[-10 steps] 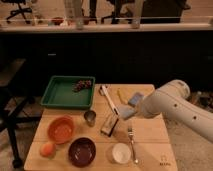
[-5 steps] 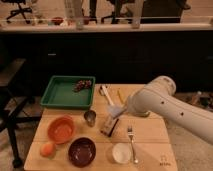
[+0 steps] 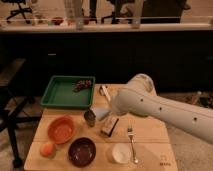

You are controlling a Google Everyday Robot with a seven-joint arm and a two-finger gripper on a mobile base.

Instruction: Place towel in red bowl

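Here the towel (image 3: 101,113) (image 3: 109,126) is held in the closed gripper.

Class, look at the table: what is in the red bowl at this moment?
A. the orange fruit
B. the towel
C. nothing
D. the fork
C: the red bowl shows only its bare inside. The towel is further right, held in the gripper, which is well above the table left of the fork. The orange fruit sits outside the bowl.
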